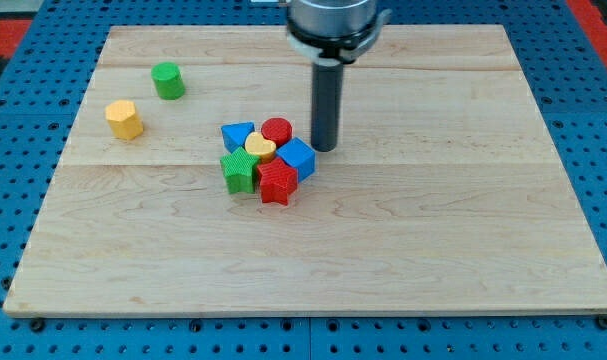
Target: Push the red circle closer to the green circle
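The red circle (277, 129) sits at the top of a tight cluster of blocks near the board's middle. The green circle (168, 80) stands alone at the upper left, well apart from it. My tip (325, 148) rests on the board just to the right of the red circle, close to it and above the blue cube (297, 157). Whether the tip touches a block cannot be told.
The cluster also holds a blue triangle (238, 135), a yellow heart (260, 149), a green star (239, 172) and a red star (277, 183). A yellow hexagon (124, 119) lies at the left, below the green circle. The wooden board (463, 230) lies on a blue pegboard.
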`<action>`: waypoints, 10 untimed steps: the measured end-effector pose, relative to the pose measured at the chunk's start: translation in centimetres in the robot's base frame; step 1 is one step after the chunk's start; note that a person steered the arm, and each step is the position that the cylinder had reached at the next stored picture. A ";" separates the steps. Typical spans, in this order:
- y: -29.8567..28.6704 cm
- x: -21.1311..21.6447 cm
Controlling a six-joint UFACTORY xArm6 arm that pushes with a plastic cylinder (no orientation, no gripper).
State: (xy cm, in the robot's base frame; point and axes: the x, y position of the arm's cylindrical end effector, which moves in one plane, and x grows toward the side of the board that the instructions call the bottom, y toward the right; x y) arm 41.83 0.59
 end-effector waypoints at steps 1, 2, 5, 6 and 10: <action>-4.5 0.4; -4.9 -2.2; -2.0 -3.2; -4.7 -2.9; -10.9 -11.5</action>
State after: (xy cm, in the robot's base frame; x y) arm 30.35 -10.30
